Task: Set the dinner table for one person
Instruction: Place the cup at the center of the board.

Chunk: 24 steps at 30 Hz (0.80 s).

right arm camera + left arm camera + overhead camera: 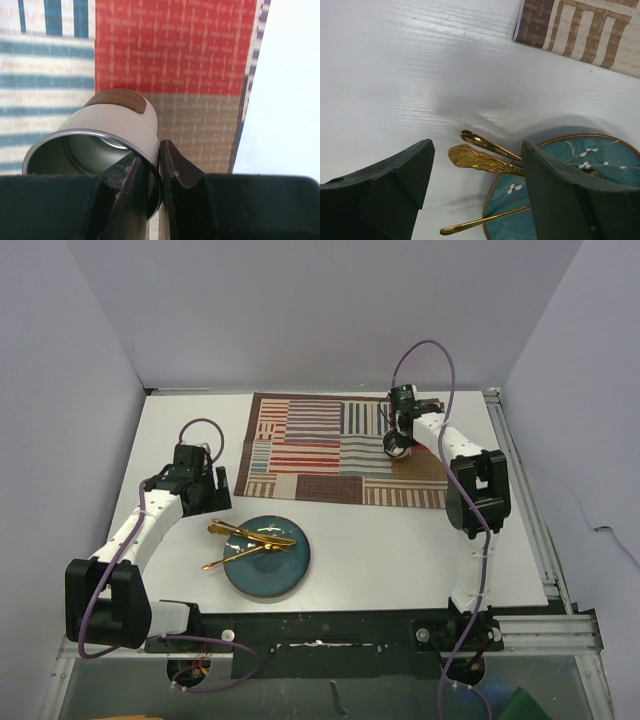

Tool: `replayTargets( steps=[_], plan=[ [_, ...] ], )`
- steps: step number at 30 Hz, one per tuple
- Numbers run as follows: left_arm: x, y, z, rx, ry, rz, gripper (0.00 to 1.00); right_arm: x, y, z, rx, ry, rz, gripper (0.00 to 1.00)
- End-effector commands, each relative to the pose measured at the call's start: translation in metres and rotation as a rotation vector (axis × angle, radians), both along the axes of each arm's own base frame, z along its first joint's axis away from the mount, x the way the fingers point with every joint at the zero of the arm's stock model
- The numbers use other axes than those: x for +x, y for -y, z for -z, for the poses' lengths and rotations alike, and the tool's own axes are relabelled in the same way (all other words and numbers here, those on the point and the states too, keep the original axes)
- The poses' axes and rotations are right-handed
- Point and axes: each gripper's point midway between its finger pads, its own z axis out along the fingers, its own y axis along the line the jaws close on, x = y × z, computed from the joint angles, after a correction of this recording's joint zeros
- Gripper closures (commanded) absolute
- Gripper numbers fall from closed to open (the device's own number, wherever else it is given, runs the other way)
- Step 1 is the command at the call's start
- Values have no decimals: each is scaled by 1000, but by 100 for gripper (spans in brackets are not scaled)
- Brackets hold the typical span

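While both arms reach out from their bases at 6 o'clock, the white desk [400, 540] spreads under everything, with rails along its edges. Nearest to us, around 7 o'clock from the desk's middle, sits a teal plate [270, 568]. Gold cutlery [250, 536] lies crossed on top of it, and the handles poke past the rim toward 9 o'clock. Just beyond, at the plate's 10 o'clock, the left claw [212, 488] hangs with its jaws spread wide, gripping nothing. Its wrist view looks down on those handles and the bare desk.

Farther out, at 12 o'clock, a striped placemat [320, 445] lies flat. Over by the mat's 3 o'clock edge, the right claw [398, 435] is drawn in narrow and pinches the wall of a white metal cup [398, 445]. One finger is inside the rim and one is outside. The cup has a brown base and sits over the red and tan patches. I can't tell whether it touches the mat.
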Motion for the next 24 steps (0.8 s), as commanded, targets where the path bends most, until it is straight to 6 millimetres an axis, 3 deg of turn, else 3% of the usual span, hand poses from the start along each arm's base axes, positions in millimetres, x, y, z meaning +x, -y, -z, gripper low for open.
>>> replayTargets(
  steps=[1, 8, 12, 18, 24],
  plan=[
    [15, 2, -12, -24, 69, 15, 29, -27, -18, -62, 88, 112, 0, 100],
    [15, 4, -14, -32, 82, 21, 29, -130, -72, -75, 206, 6, -132, 100],
    [14, 4, -13, -34, 77, 24, 29, -176, -92, -75, 299, -86, -210, 100],
    [15, 3, -12, -30, 72, 23, 29, -222, -105, -66, 342, -181, -263, 100],
    [14, 3, -10, -32, 64, 24, 29, -259, -112, -41, 360, -275, -297, 100]
  ],
)
